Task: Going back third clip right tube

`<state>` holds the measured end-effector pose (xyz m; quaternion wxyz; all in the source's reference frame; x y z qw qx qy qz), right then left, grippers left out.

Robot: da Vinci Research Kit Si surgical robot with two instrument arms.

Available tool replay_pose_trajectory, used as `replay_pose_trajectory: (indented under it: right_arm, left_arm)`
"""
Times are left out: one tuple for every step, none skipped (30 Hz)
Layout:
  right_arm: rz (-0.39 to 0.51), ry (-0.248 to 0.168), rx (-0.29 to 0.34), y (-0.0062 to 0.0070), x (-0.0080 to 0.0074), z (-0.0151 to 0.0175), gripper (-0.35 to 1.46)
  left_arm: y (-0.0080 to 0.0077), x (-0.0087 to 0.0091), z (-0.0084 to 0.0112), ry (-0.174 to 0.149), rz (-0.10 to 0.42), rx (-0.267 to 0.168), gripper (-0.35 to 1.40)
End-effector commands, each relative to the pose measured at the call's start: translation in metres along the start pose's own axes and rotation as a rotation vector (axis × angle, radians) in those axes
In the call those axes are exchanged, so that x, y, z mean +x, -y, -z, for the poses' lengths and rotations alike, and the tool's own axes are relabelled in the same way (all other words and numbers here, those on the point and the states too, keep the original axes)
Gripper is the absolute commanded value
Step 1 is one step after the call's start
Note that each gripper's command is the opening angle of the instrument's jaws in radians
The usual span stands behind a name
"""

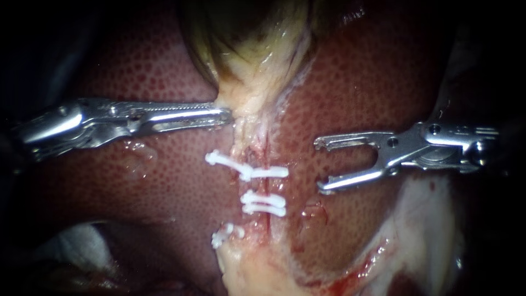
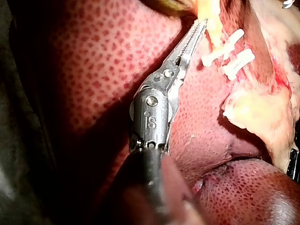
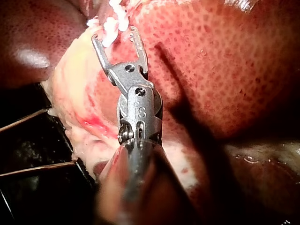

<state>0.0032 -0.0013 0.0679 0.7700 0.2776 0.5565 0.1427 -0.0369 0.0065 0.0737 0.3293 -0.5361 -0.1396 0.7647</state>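
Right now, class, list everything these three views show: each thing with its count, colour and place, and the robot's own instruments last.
liver: one, dark red and speckled, behind everything.
gallbladder: one, yellow-green, above the clips.
pale tissue: one strip, cream, running down from the gallbladder.
clips: several, white, across that strip; exact count unclear.
left instrument: one, silver, jaws shut on the pale tissue's edge.
right instrument: one, silver, jaws open and empty, beside the clips.

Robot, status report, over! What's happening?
Left instrument shut on pale tissue. Right instrument open, empty, clear of clips. Nothing in the way.
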Motion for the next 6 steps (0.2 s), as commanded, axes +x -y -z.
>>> replay_pose_trajectory:
  right_arm:
    - [0.0,0.0,-0.001,0.0,0.0,0.0,0.5]
    - [0.0,0.0,-0.001,0.0,0.0,0.0,0.5]
    - [0.0,0.0,-0.001,0.0,0.0,0.0,0.5]
    - [0.0,0.0,-0.001,0.0,0.0,0.0,0.5]
    - [0.0,0.0,-0.001,0.0,0.0,0.0,0.5]
    - [0.0,0.0,-0.001,0.0,0.0,0.0,0.5]
  left_arm:
    - [0.0,0.0001,0.0001,0.0,0.001,-0.001,-0.35]
    - [-0.0001,0.0001,0.0001,0.0,0.001,-0.001,-0.35]
    - [-0.0001,0.0001,0.0001,0.0,0.001,-0.001,-0.35]
    - [-0.0001,0.0001,0.0001,0.0,0.001,-0.001,-0.35]
    - [-0.0001,0.0001,0.0001,0.0,0.001,-0.001,-0.35]
    - [-0.0001,0.0001,0.0001,0.0,0.001,-0.001,-0.35]
